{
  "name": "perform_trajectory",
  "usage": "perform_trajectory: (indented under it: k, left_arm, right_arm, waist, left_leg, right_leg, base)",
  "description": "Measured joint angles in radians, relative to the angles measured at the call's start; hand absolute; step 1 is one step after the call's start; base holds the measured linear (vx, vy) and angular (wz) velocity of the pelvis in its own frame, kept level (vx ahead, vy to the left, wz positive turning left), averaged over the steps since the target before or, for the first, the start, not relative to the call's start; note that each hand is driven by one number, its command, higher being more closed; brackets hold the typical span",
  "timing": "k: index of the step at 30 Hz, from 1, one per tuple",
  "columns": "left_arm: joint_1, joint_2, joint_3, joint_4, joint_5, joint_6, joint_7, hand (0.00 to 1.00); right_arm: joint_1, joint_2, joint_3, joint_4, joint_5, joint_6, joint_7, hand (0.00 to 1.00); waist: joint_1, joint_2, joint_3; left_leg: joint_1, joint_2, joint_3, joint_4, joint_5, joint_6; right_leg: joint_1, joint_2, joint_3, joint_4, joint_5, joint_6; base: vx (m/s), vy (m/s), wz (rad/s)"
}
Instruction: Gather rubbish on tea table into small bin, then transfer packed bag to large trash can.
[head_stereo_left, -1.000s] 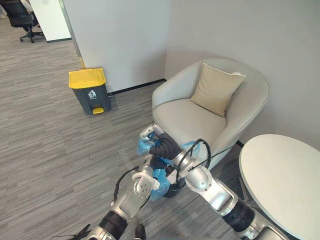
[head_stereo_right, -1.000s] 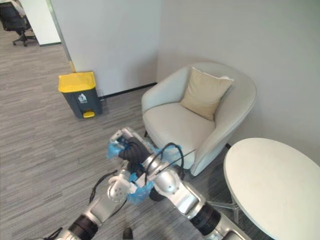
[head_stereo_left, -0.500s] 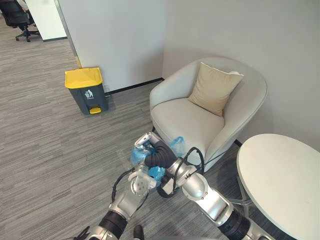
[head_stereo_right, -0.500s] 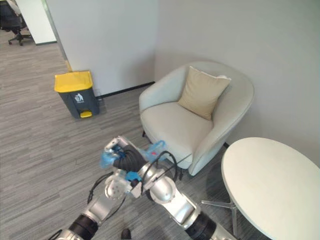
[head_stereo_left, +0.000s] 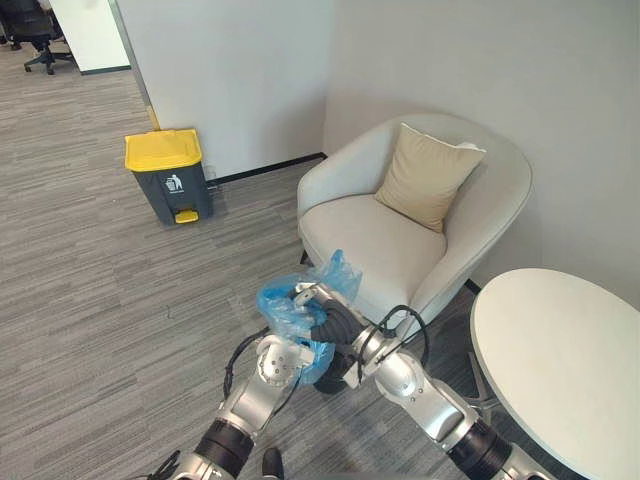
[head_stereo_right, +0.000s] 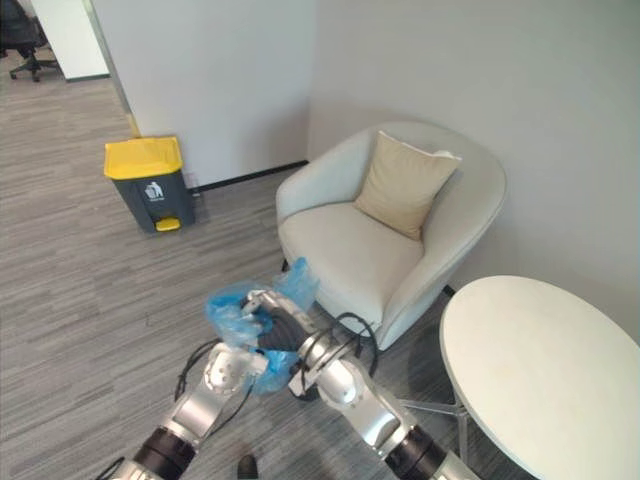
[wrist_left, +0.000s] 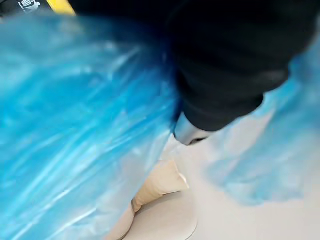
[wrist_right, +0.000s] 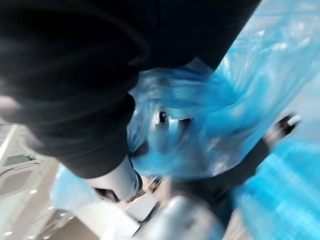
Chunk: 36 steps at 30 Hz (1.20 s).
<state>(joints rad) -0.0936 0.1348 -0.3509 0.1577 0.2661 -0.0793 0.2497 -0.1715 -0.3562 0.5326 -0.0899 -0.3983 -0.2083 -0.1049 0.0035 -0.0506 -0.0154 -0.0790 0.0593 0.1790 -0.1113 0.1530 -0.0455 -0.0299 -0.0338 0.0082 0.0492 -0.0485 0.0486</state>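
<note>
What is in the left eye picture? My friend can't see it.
The robot's left hand and right hand meet at a crumpled blue plastic bag above a grey floor. Behind them is a cream armchair with a tan cushion; a yellow-lidded bin stands by the wall, a round white table at right.

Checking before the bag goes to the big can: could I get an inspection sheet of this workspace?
surface: round white tea table, at the robot's right beside the armchair.
job's things: crumpled blue plastic bag held up between both hands; grey trash can with yellow lid by the wall, lid closed.
clutter: nothing seen.
hands: left hand and right hand, both at the bag.
cables: black ones looping along both arms.
surroundings: cream armchair with beige cushion; grey carpet floor; black office chair far off.
</note>
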Motion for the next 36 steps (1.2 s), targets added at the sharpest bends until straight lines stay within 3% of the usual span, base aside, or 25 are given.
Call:
perform_trajectory:
  k: [4,9,12,17,20,24,30,36]
  left_arm:
    - [0.052,0.001,0.059,-0.075,-0.020,-0.004,0.001,1.00]
    - [0.126,0.000,0.137,-0.148,-0.037,-0.005,0.001,1.00]
    - [0.162,-0.005,0.174,-0.150,-0.054,-0.006,0.001,1.00]
    - [0.243,-0.033,0.227,-0.167,-0.075,-0.007,0.001,1.00]
    - [0.296,-0.043,0.247,-0.165,-0.089,-0.017,-0.003,1.00]
    - [0.348,-0.043,0.266,-0.078,-0.108,-0.038,-0.038,1.00]
    - [0.361,-0.047,0.321,0.158,-0.113,-0.040,-0.060,1.00]
    - [0.364,-0.074,0.394,0.280,-0.169,-0.039,-0.059,1.00]
  right_arm:
    - [0.036,-0.095,-0.162,-0.136,-0.042,-0.001,-0.063,0.00]
    - [0.119,-0.095,-0.362,-0.300,-0.066,-0.012,-0.150,0.00]
    - [0.163,-0.045,-0.436,-0.330,-0.071,-0.022,-0.190,0.00]
    - [0.275,0.109,-0.536,-0.312,-0.047,-0.023,-0.229,0.00]
    - [0.363,0.159,-0.541,-0.202,-0.022,-0.018,-0.222,0.00]
    - [0.453,0.208,-0.551,0.086,-0.006,0.022,-0.158,0.00]
    - [0.431,0.261,-0.605,0.487,0.063,0.063,-0.099,0.00]
    - [0.392,0.277,-0.651,0.700,0.165,0.078,-0.091,0.00]
  waist:
    - [0.000,0.004,0.002]
    - [-0.003,0.009,0.006]
    - [-0.006,0.016,0.006]
    - [-0.007,0.028,0.012]
    - [-0.009,0.034,0.010]
    - [-0.009,0.036,0.009]
    - [-0.003,0.045,0.014]
    - [0.003,0.051,0.020]
  left_leg:
    - [0.000,-0.005,-0.001,0.000,0.002,0.004]
    - [0.004,-0.010,-0.001,0.000,0.001,0.004]
    - [0.007,-0.010,-0.001,0.000,0.001,0.004]
    - [0.006,-0.011,-0.001,0.000,-0.010,-0.003]
    - [-0.001,-0.015,-0.006,0.000,-0.011,0.000]
    - [-0.007,-0.019,-0.018,0.000,-0.008,0.005]
    - [0.003,-0.017,-0.026,0.000,-0.022,0.004]
    - [0.020,-0.017,-0.032,0.000,-0.031,-0.002]
  right_leg:
    - [0.000,-0.001,-0.002,0.002,-0.004,0.003]
    - [-0.002,-0.001,-0.003,0.012,-0.014,0.000]
    - [-0.002,-0.002,-0.003,0.017,-0.024,0.000]
    - [-0.002,-0.005,-0.006,0.016,-0.030,-0.002]
    - [-0.005,-0.010,-0.010,0.015,-0.029,-0.003]
    - [-0.004,-0.018,-0.022,0.015,-0.027,0.003]
    - [0.012,-0.018,-0.033,0.013,-0.042,0.009]
    - [0.034,-0.020,-0.048,0.016,-0.064,0.005]
  base:
    - [0.00,0.000,0.00]
    - [0.00,0.000,0.00]
    - [0.00,0.000,0.00]
    - [0.04,-0.008,0.01]
    - [0.05,-0.001,0.07]
    - [0.05,-0.001,0.10]
    - [0.03,-0.008,0.04]
    - [0.04,-0.016,0.05]
